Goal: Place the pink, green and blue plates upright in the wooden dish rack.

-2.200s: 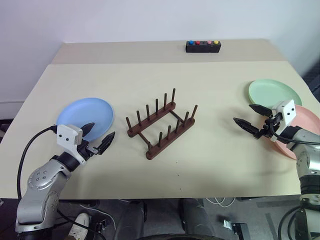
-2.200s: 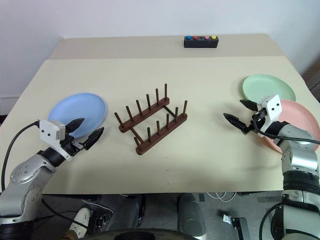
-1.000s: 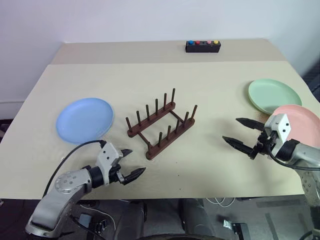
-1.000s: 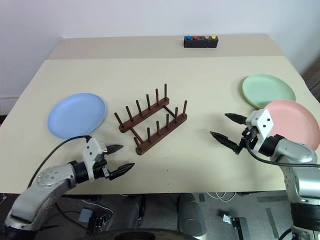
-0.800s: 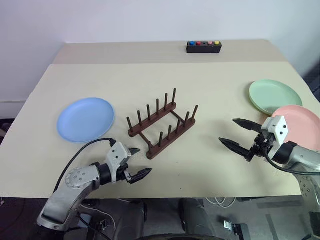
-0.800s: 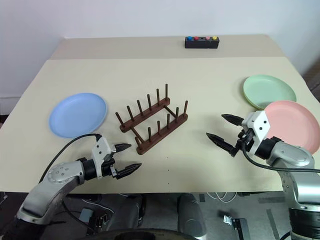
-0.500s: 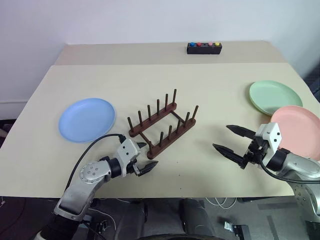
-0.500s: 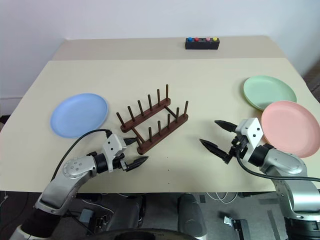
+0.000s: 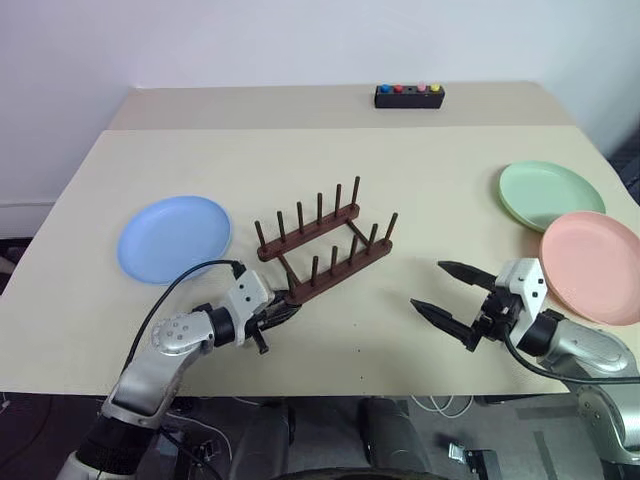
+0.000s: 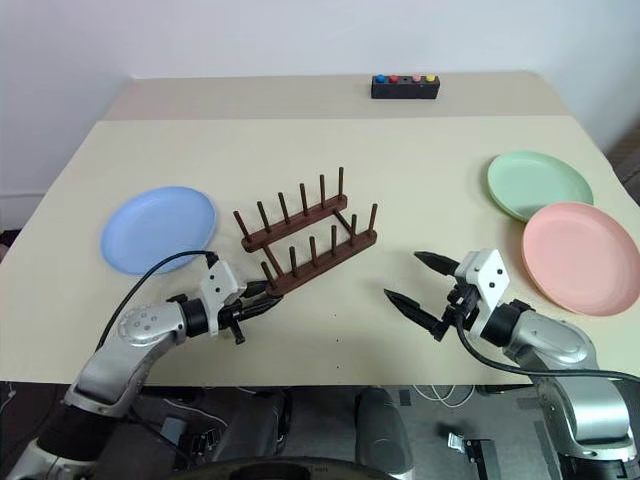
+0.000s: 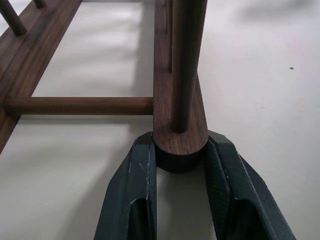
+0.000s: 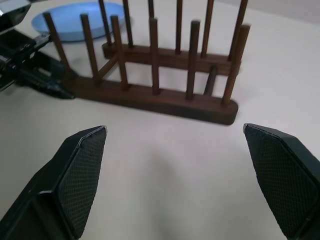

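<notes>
Left gripper (image 11: 179,165) was clamped on the near rail end of the wooden dish rack (image 9: 322,249). Right gripper (image 9: 448,293), at four o'clock from the rack, stood spread wide and empty. Step judged: steadying or repositioning the rack before loading; next, one plate needs grasping by its rim.

Blue plate (image 9: 173,238) lay at nine o'clock, pink plate (image 9: 592,266) and green plate (image 9: 551,194) at three.

Against a second earlier: left jaws had narrowed onto the rail, and the rack had swung slightly.

I count three plates on the table (image 9: 330,150): blue (image 9: 173,238), green (image 9: 550,194), pink (image 9: 592,265). One wooden dish rack (image 9: 325,248) and one black button box (image 9: 408,95) near the far edge.
</notes>
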Controlling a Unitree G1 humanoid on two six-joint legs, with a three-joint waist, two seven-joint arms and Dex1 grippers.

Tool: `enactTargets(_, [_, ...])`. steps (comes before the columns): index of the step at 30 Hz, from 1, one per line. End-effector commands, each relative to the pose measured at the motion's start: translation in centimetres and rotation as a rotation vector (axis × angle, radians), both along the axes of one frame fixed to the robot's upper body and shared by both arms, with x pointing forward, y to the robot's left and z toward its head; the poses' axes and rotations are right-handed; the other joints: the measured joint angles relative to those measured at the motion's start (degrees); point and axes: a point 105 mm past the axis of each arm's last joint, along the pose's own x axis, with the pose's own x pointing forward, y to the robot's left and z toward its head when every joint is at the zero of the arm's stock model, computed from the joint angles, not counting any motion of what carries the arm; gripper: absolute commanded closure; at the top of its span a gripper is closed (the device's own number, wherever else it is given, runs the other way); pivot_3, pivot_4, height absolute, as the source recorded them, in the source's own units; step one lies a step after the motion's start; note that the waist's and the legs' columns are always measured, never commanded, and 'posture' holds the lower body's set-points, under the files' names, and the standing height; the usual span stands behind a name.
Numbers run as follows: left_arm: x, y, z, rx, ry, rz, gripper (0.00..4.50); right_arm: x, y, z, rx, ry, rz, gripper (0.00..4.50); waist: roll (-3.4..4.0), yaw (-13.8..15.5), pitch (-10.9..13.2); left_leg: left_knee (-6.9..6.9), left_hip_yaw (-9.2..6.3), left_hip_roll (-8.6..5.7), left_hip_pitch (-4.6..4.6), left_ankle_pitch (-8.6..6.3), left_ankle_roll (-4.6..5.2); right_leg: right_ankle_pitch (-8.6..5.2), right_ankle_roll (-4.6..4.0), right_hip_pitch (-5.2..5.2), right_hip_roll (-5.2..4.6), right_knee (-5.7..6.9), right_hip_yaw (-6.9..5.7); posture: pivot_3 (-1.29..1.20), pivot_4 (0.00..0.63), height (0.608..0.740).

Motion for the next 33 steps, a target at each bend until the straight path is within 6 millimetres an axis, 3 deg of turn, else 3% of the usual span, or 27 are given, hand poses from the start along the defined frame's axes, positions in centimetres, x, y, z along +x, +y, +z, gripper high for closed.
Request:
enactTargets(1, [0.8,-1.4,0.1,0.046,-0.002,-0.131,3.82,-1.1,0.0,0.3,-0.030,-0.010,0.010,0.00,-0.02,0.23,0.01,0.01,0.00,0.00,-0.02,0.00,0.00,0.00,0.00,0.01,0.00,0.00,-0.01,0.00,0.150,0.740])
enactTargets(6, [2.6,-4.2,1.1,0.058,-0.035,-0.321,3.82,-2.2,0.0,-0.1,-0.038,-0.006,-0.029,0.00,-0.07,0.05,0.03,0.02,0.00,-0.01,-0.10,0.00,0.00,0.00,0.01,-0.05,0.01,-0.01,-0.02,0.00,0.150,0.740])
enactTargets(14, [4.3,-7.6,0.7,0.021,-0.042,-0.477,3.82,-4.2,0.9,-0.9,-0.019,0.001,-0.096,0.00,-0.11,-0.16,0.05,-0.03,-0.01,0.00,-0.18,-0.01,0.02,0.10,0.26,-0.16,0.01,0.00,-0.03,0.00,0.150,0.740])
enactTargets(29, [5.2,-8.4,-0.2,-0.012,-0.031,-0.502,3.82,-4.9,0.8,-2.2,-0.011,0.008,-0.169,0.00,-0.14,0.15,0.02,0.04,-0.03,-0.02,-0.12,-0.01,0.02,0.01,0.12,-0.03,0.00,-0.01,-0.04,0.00,0.150,0.740])
enactTargets(33, [4.9,-8.4,-0.1,-0.030,-0.016,-0.511,1.85,-4.8,0.8,-2.1,-0.013,0.005,-0.167,0.00,-0.14,0.11,0.02,0.03,-0.04,-0.02,-0.12,-0.01,0.02,0.02,0.13,-0.03,0.00,-0.01,-0.04,0.00,0.150,0.740])
